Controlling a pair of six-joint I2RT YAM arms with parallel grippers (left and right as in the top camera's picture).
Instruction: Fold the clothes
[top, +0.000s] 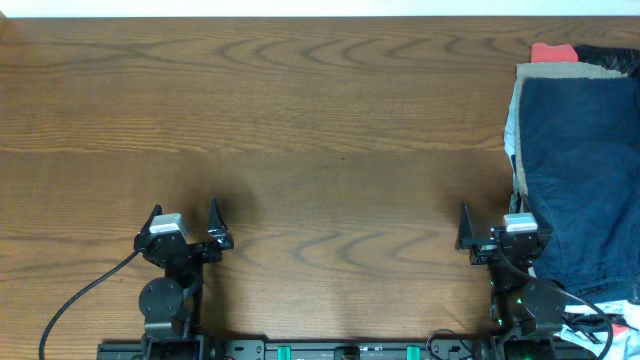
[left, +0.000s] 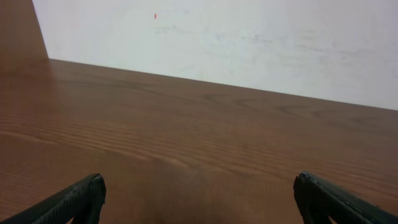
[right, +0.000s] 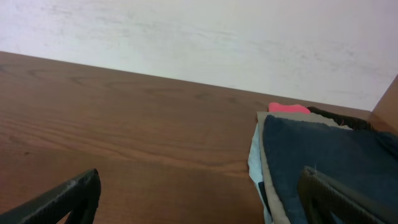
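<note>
A pile of clothes lies at the table's right edge, topped by a dark navy-blue garment (top: 580, 170), with khaki-grey fabric (top: 560, 70), a red piece (top: 553, 51) and dark cloth beneath at the far end. The pile also shows in the right wrist view (right: 323, 155). My right gripper (top: 497, 226) is open and empty at the front right, its right finger beside the pile's near edge (right: 199, 193). My left gripper (top: 185, 217) is open and empty at the front left, over bare wood (left: 199, 196), far from the clothes.
The wooden table (top: 320, 140) stretches between the arms. A pale wall (left: 249, 43) runs behind the far edge. Cables trail from both arm bases at the front edge (top: 80, 300). White items lie at the front right corner (top: 600, 325).
</note>
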